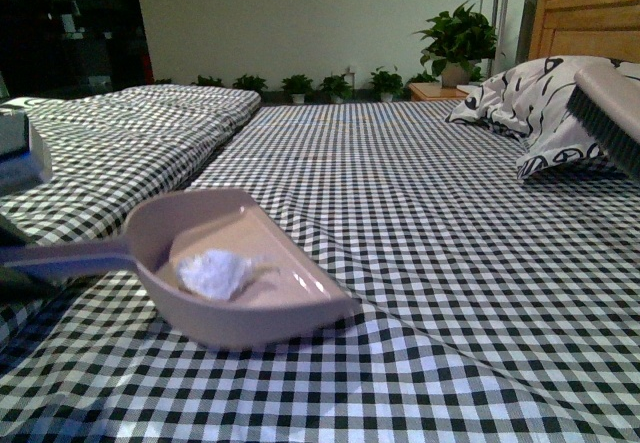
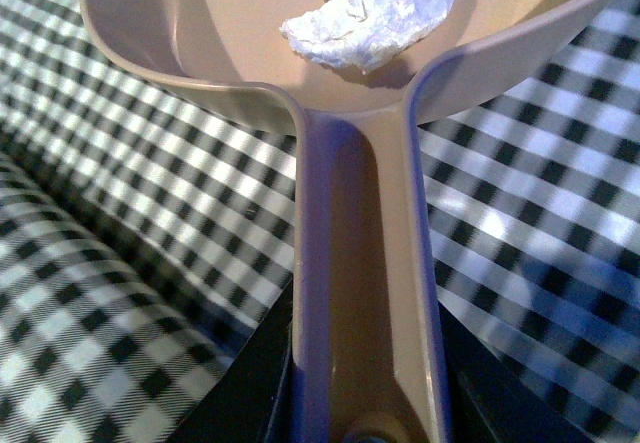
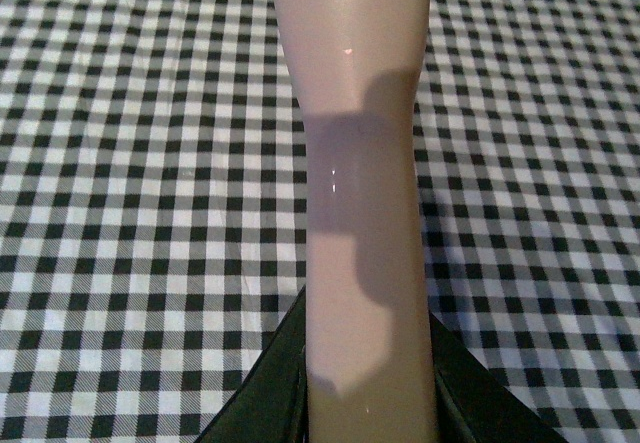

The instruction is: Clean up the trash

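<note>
The trash (image 1: 215, 273), a crumpled white paper wad, lies inside the beige-pink dustpan (image 1: 290, 308), which is held above the checked bedspread at the front left. In the left wrist view the trash (image 2: 372, 13) rests in the pan near the base of the dustpan's handle (image 2: 360, 263). My left gripper (image 2: 365, 418) is shut on that handle. At the right edge of the front view, the brush (image 1: 610, 113) hangs raised above the bed. My right gripper (image 3: 370, 403) is shut on the brush's handle (image 3: 360, 163), seen over the checked cloth.
A patterned pillow (image 1: 540, 103) lies at the back right under the brush. A second checked bed (image 1: 120, 128) sits to the left. Potted plants (image 1: 458, 38) and a wooden headboard (image 1: 590, 13) stand at the far wall.
</note>
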### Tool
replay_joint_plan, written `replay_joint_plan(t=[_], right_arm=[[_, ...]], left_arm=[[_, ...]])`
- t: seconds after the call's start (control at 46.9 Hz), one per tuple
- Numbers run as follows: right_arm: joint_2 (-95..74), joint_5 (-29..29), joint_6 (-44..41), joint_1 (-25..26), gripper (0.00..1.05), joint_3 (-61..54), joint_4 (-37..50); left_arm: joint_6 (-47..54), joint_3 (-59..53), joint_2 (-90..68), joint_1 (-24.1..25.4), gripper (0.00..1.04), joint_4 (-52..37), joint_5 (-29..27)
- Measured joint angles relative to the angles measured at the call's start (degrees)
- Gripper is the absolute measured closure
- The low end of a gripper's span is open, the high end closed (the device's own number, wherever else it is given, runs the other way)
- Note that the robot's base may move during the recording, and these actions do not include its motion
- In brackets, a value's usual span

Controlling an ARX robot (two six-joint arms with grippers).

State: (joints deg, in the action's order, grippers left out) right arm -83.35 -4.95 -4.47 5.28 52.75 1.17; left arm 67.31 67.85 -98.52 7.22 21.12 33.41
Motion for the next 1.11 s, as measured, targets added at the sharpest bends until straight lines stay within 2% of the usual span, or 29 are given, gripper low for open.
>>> replay_joint_plan(t=[0.171,0.235,0.299,0.363,0.491,0.619,0.683,1.109], right_arm=[[6.86,1.44,-0.98,3.13,0.85,-0.04,-0.11],[10.1,1.57,-1.01,4.81,0.85,-0.52,0.39],[13.31,2.1,-0.72,6.64,0.85,-1.29,0.85],[16.96,3.45,0.37,8.94,0.85,-2.16,1.05],[21.22,6.8,2.05,11.26,0.85,-3.04,1.01],[26.32,11.37,3.85,13.53,0.85,-3.8,0.81],[30.16,15.43,5.4,15.19,0.85,-3.82,-0.22],[44.68,30.32,10.56,22.51,0.85,-6.78,-5.68]], left_arm=[[-14.75,1.05,4.0,-0.39,0.77,-7.91,0.2],[-22.23,0.98,6.82,-0.92,0.77,-12.79,-1.51],[-28.72,0.26,9.75,-1.51,0.77,-17.7,-4.94],[-36.17,-0.92,12.81,-2.25,0.77,-21.14,-11.72],[-43.76,-3.96,17.11,-2.73,0.77,-21.94,-17.33],[-48.54,-7.65,22.4,-3.82,0.77,-21.2,-20.06],[-50.6,-9.68,26.53,-4.96,0.77,-19.54,-20.13],[-53.44,-20.13,45.86,-7.28,0.77,-13.07,-23.17]])
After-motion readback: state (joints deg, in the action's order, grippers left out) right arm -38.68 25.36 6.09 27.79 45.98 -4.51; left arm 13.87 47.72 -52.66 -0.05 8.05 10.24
